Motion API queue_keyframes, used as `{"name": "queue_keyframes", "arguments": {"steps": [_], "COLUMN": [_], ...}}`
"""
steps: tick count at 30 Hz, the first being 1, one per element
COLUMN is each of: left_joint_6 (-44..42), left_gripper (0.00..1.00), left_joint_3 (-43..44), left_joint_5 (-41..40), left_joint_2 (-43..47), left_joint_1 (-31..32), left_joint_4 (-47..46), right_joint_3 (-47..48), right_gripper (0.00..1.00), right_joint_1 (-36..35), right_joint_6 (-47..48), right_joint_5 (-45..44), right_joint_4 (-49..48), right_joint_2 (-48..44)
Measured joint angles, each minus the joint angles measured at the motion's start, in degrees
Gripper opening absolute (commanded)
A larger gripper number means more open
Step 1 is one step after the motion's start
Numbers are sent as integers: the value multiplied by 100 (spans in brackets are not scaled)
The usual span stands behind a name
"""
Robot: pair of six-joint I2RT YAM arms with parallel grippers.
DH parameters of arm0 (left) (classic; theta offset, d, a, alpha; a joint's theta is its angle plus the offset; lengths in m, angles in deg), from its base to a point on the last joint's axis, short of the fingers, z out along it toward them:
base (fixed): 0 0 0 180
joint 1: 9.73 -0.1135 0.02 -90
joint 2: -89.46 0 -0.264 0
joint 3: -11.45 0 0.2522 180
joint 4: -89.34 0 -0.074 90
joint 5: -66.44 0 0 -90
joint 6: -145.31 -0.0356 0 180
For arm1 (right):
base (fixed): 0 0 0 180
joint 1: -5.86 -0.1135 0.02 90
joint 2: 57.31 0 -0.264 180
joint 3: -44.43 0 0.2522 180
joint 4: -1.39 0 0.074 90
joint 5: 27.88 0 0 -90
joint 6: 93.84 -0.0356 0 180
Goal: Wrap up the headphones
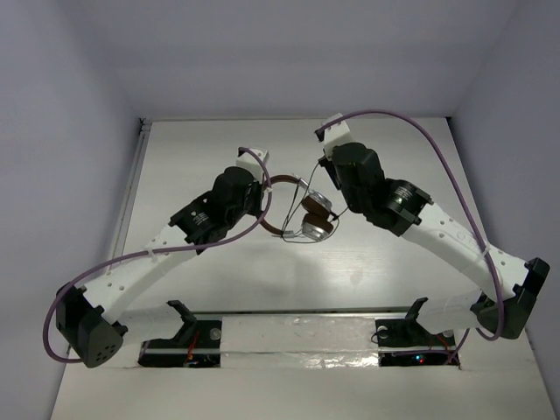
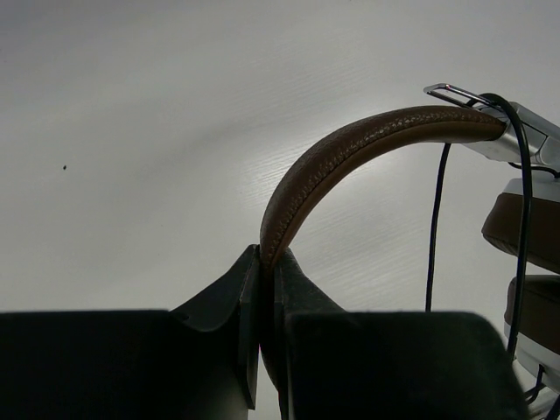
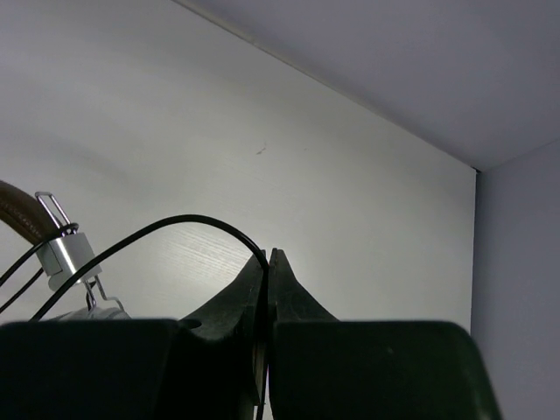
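Note:
The headphones (image 1: 308, 219) are held above the table's middle, brown headband (image 1: 280, 181) to the left, silver-grey ear cups with brown pads to the right. My left gripper (image 1: 262, 194) is shut on the headband (image 2: 350, 149), which arcs up and right from between its jaws (image 2: 267, 258). The ear cups (image 2: 525, 227) show at that view's right edge. My right gripper (image 1: 325, 168) is shut on the thin black cord (image 3: 175, 227), which loops left from its jaws (image 3: 269, 255) toward the silver yoke (image 3: 66, 249). The cord (image 2: 435, 227) also hangs beside the headband.
White walls enclose the white table (image 1: 394, 149) on three sides. Thick purple cables (image 1: 420, 131) loop over each arm. Two black brackets (image 1: 188, 319) stand at the near edge by the arm bases.

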State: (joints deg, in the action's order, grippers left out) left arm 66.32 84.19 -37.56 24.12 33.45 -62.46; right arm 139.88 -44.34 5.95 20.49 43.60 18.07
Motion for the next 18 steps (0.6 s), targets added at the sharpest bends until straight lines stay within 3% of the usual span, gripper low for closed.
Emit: {"name": "queue_keyframes", "arguments": {"steps": [11,18], "left_joint_6": [-367,-459], "left_gripper": [0,0], "left_joint_3": [168,168], "left_joint_5": [-588,-170], "left_joint_2": [-317,-284], "left_joint_1": [2,0], "left_joint_4": [474,446], "right_joint_3": [660,376], "right_gripper": [0,0], "right_joint_1": [0,11], "right_joint_6": [-251,-247], "right_joint_5": [354,280], "right_joint_4": [1093,863], "right_joint_2": [162,111]}}
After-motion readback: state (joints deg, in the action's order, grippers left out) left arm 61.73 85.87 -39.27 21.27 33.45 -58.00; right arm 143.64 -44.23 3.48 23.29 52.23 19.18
